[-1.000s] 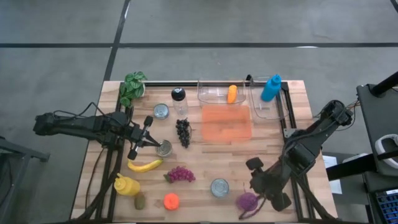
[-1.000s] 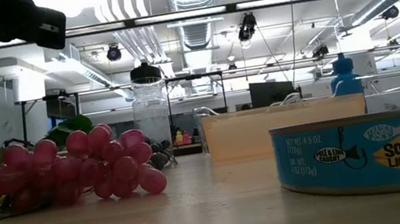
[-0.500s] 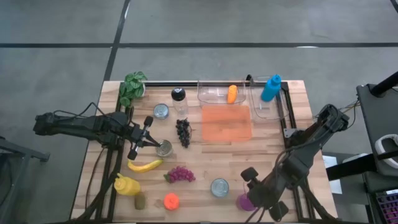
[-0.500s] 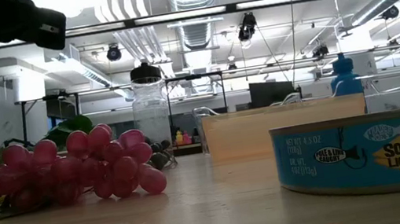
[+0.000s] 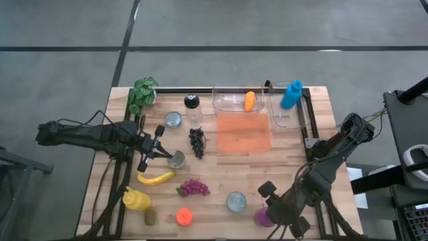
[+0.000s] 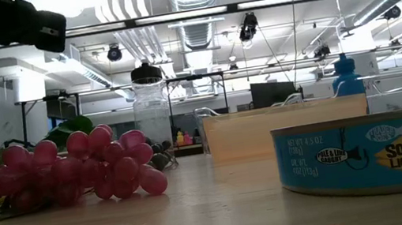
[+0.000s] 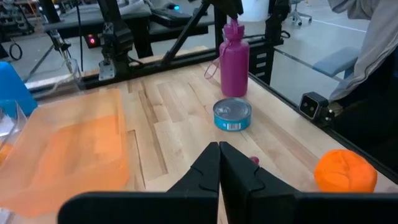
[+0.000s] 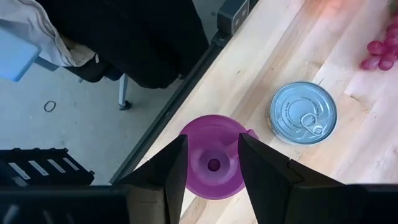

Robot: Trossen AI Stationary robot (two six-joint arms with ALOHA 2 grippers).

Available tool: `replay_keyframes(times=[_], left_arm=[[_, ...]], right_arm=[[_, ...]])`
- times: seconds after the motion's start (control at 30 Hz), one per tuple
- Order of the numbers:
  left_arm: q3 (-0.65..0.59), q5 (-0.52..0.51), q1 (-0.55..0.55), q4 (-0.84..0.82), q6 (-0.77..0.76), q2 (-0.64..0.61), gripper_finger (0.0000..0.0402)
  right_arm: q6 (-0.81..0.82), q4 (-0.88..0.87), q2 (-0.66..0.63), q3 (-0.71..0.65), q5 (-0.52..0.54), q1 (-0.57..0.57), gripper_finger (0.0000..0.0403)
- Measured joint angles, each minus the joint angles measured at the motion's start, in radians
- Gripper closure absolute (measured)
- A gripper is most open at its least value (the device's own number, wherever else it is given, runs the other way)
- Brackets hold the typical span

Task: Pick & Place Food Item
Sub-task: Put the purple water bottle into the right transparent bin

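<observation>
A wooden table (image 5: 221,175) is seen in a bright workshop. The purple bottle (image 8: 213,165), at the table's five o'clock, is straddled by the right gripper (image 8: 211,163), jaws spread; the left gripper (image 7: 219,163) is pressed together.

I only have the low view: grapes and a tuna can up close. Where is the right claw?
Observer: The right claw hangs directly above the purple bottle at the table's front right, beside the tuna can.
Operator: Open or shut?
Observer: Open, with one finger on each side of the bottle's cap and neither touching it.
Operator: Is the bottle standing?
Observer: Yes, the left wrist view shows it upright, close to the table edge.
Operator: And the left claw?
Observer: The left claw is shut and holds nothing. It waits on the left side of the table next to a silver can.
</observation>
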Motion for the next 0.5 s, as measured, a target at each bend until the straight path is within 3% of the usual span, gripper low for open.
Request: replay_keyframes(times=[0.5], left_arm=[[0.0,0.0,0.0,-0.03,-0.001,0.0,0.0395]], right_arm=[[-0.028,0.004,-0.002,-0.04,0.0,0.0,0.0291]])
